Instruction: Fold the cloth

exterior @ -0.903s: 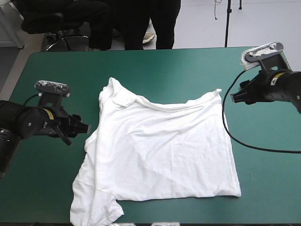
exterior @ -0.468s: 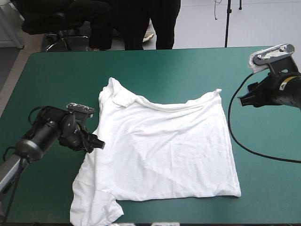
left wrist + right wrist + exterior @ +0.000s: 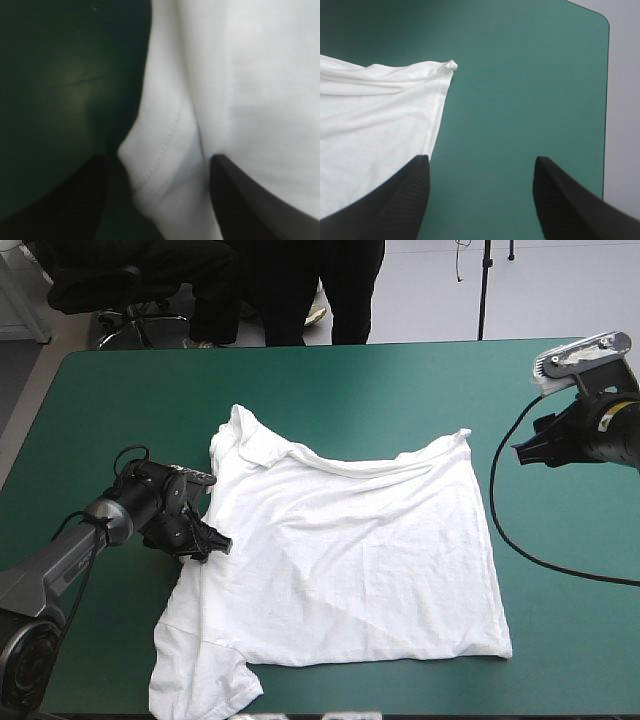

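T-shirt [image 3: 350, 560] spread flat on the table [image 3: 400, 380], both tools spread.
Your left tool [image 3: 218, 543] straddles a stitched fold at its left edge; your right tool [image 3: 520, 452] hangs apart from its far right corner.

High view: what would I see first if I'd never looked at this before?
The big white T-shirt, spread nearly flat in the middle of the teal-green table. The left gripper sits low at the shirt's left edge, open, with a hemmed edge between its fingers. The right gripper hangs open near the table's right edge, apart from the shirt.
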